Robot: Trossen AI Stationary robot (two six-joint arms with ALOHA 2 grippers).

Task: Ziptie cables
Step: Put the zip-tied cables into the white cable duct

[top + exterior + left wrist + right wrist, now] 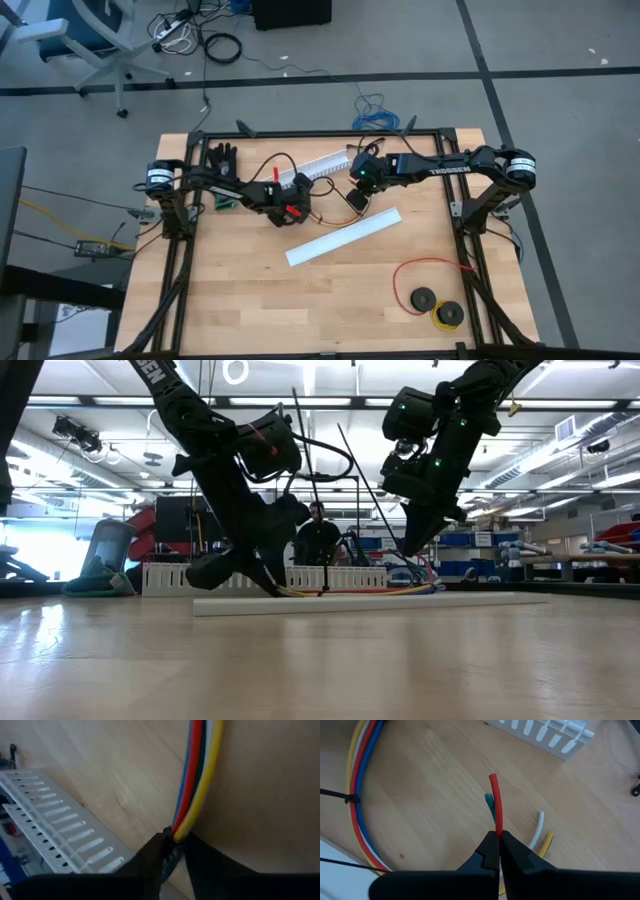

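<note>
Left hand [296, 211]: you had it low over the middle of the table [250, 300], its fingers [210, 870] closed on the cables [196, 780], which ran out from between them in a tight band of blue, red, green, white and yellow.
Right hand [498, 836]: you kept it just across from the left one, toward the far side of the table, fingers pinched fully together on the end of a single red wire [495, 802] (its cut tip stood up clear of the fingertips).
Cables: they lay on the wood between the two hands, curving in a bundle [357, 795] past the right hand; a thin black ziptie [345, 797] crossed the bundle at one point.
Loose ends: green [490, 802], white [537, 827] and yellow [546, 842] wire ends lay spread on the table just beyond the right hand's fingertips.
Slotted channel and strip: a plain white strip [345, 236] lay flat and slanted near the table's middle; the slotted channel sat toward the far edge, just beside both hands.
Red loop: a red wire loop [430, 270] with dark spools [424, 298] lay near the right front corner, well apart from your work.
Glove: a black glove [222, 158] lay at the far left of the table.
Background: a person [318, 538] showed in the room beyond (low view only).
</note>
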